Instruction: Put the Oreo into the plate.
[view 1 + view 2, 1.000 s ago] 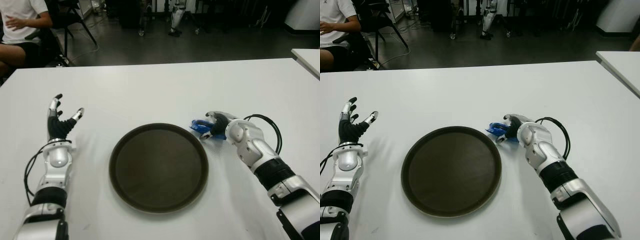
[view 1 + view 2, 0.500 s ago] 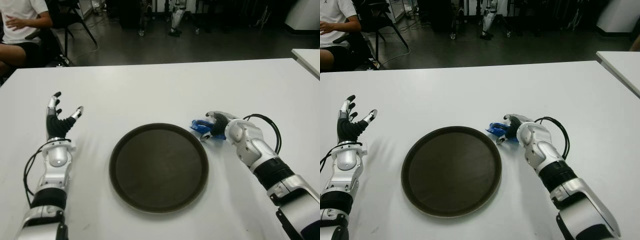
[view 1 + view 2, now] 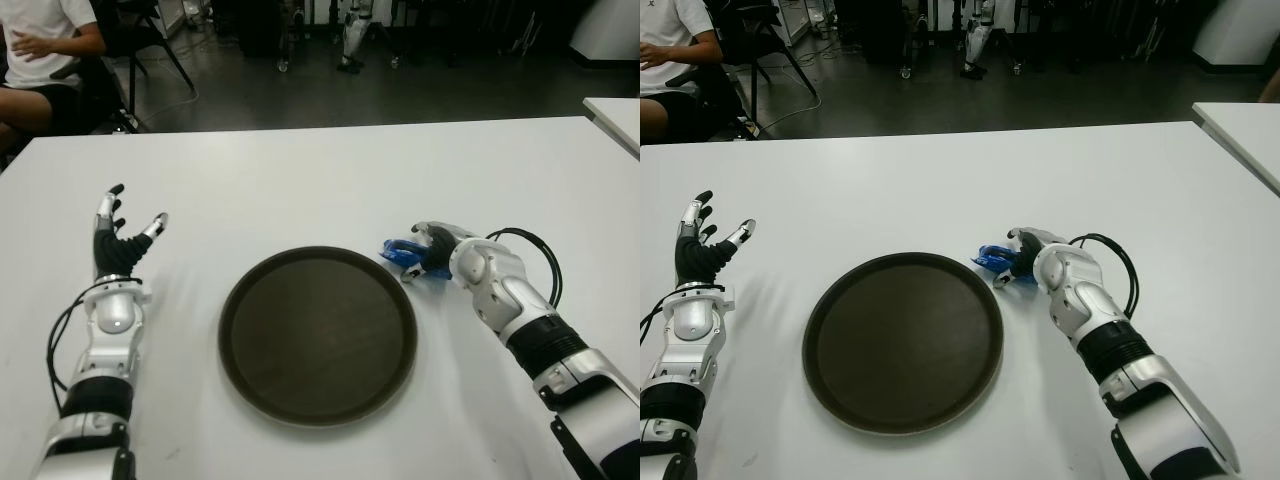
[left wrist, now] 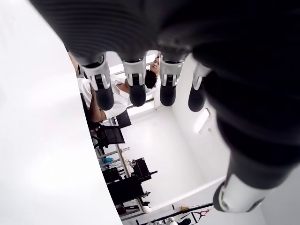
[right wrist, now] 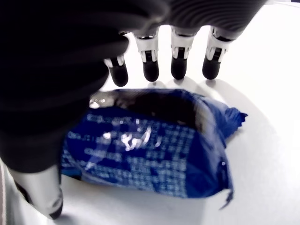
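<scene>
Working hand: the right hand (image 3: 432, 250) is over the Oreo (image 5: 150, 150), a blue packet that lies on the white table (image 3: 300, 180).
Hand state: in its wrist view the four fingers (image 5: 149, 65) reach past the far edge of the packet and the thumb (image 5: 40, 187) is at the near edge. The packet sits between them, but I cannot tell if they already press on it. It looks like a grasp that is closing, not one that is finished.
Where the Oreo is: under the palm of the right hand, flat on the table, just beside the plate (image 3: 318, 335) and outside its rim.
Long axis: the packet runs across the hand, from one side of the palm to the other, so fingers and thumb come to its two long edges.
Direction for the move: from the right hand, the plate is toward the robot's left and a little nearer to the body. I judge that a short carry inward is enough.
Nearer hand: the right hand, clearly. The left hand (image 3: 118, 245) shows well apart on the other side of the plate, with fingers spread and holding nothing.
Background: a person (image 3: 40, 50) sits beyond the table's far left corner.
</scene>
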